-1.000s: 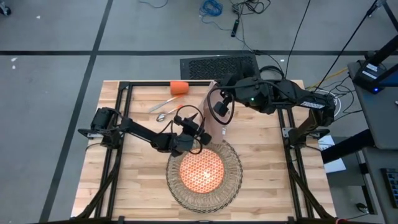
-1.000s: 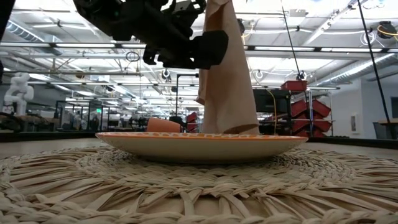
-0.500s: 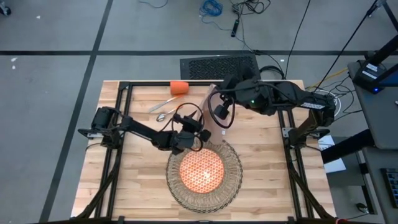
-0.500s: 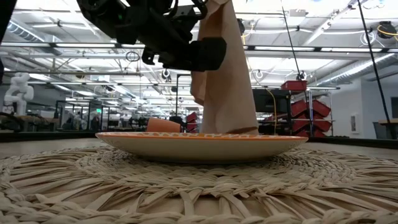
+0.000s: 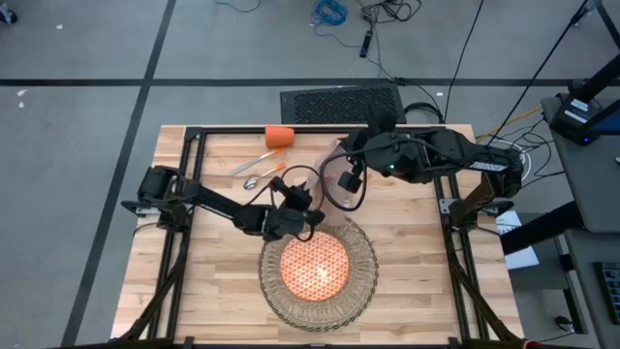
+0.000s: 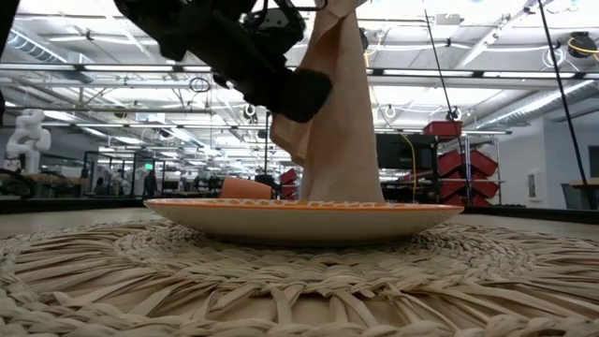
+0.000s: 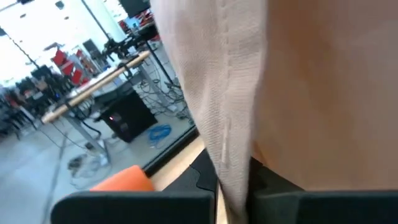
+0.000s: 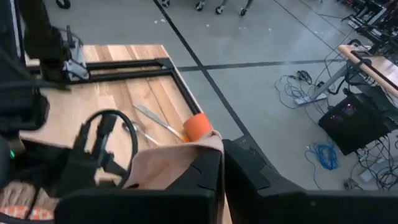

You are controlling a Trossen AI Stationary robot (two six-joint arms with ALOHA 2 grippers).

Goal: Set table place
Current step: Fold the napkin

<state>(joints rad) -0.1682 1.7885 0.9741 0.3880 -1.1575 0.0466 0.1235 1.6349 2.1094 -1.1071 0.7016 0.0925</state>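
While hanging from right gripper (image 8: 219, 163), pinched at its top, napkin (image 6: 339, 122) now swung toward left gripper (image 5: 297, 215); left jaws' spread impossible to tell; handover looks near.

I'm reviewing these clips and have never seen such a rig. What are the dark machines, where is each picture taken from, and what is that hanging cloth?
Two robot arms work at a wooden table. One camera looks straight down, one sits at tabletop height, and one rides on each wrist. The right gripper is shut on a beige napkin, holding it up. The left gripper is beside the cloth; how far apart its fingers are is impossible to tell. An orange-patterned plate rests on a woven placemat. An orange cup and cutlery lie at the far side.
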